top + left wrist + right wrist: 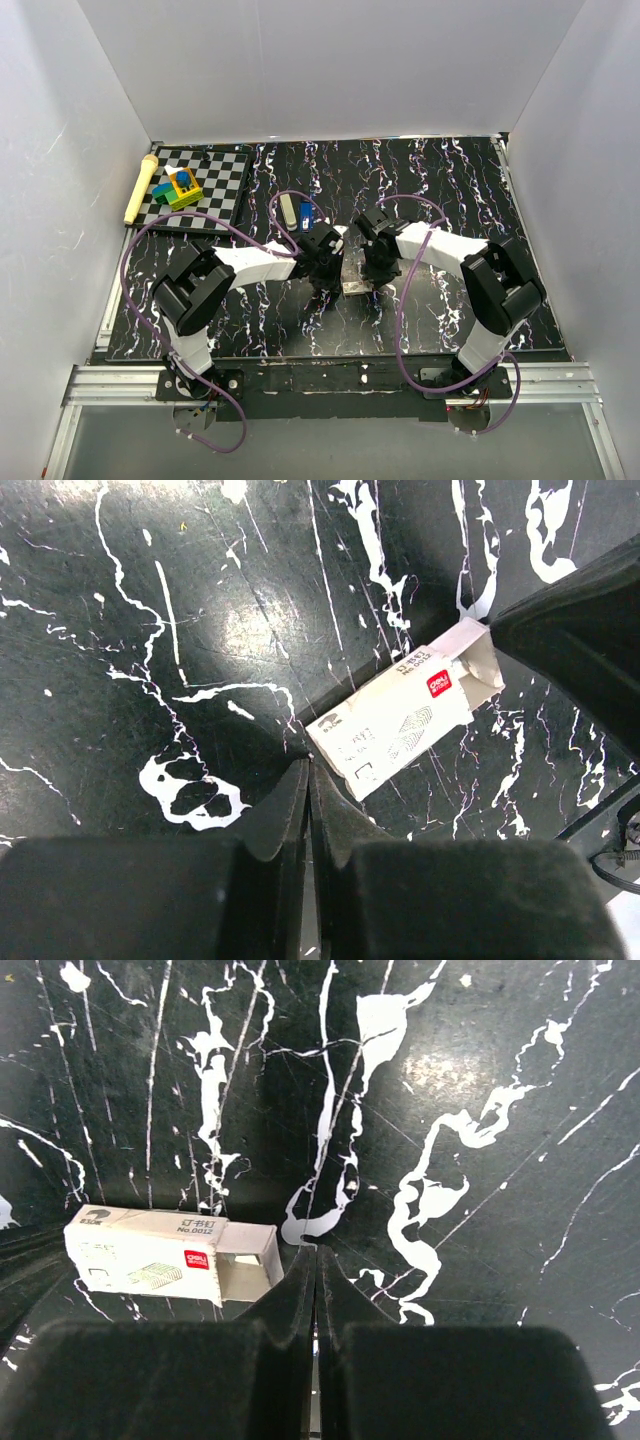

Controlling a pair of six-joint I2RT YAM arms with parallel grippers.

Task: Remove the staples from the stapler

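Both arms' jaws are pressed together beside a white box (pixel 165 1255) marked "No.0012".

a small box (pixel 357 277) lay on the table (pixel 460 190) between the left gripper (pixel 308 772) and the right gripper (pixel 316 1256), just beside the tips of both. behind the left gripper lay a bar (pixel 288 210), with a shorter bar (pixel 306 214) just to its right. a board (pixel 215 180) sat in the far left corner, blocks (pixel 178 187) on it and a stick (pixel 139 188) along its left edge.
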